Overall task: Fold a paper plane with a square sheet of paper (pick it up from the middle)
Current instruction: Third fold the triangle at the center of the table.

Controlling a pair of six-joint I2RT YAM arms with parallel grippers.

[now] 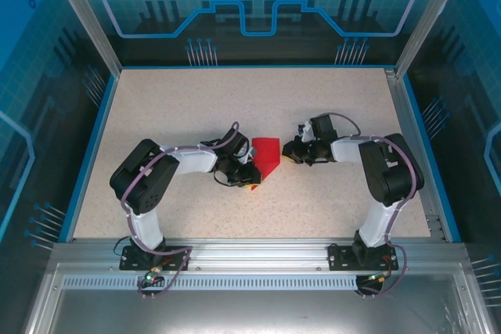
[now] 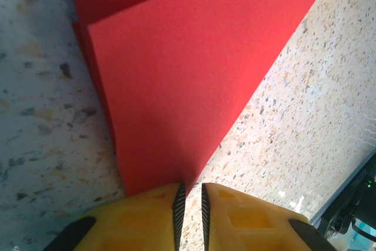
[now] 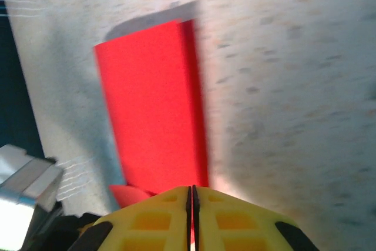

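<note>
The red sheet of paper (image 1: 266,151) lies folded on the speckled table between both grippers, wide at the far end and tapering to a point near me. My left gripper (image 1: 250,176) sits at that point. In the left wrist view the paper (image 2: 176,74) narrows to a tip at my left gripper (image 2: 190,195), whose jaws stand a narrow gap apart with bare table showing between them. My right gripper (image 1: 286,151) is at the paper's right edge. In the blurred right wrist view the paper (image 3: 155,104) runs away from my right gripper (image 3: 192,195), which is nearly shut; its near edge is hidden under the fingers.
The table top (image 1: 235,99) stretches wide beyond the paper and to both sides. A blue rim (image 1: 88,154) borders it on the left, and an aluminium rail (image 1: 250,249) carrying both arm bases runs along the near edge.
</note>
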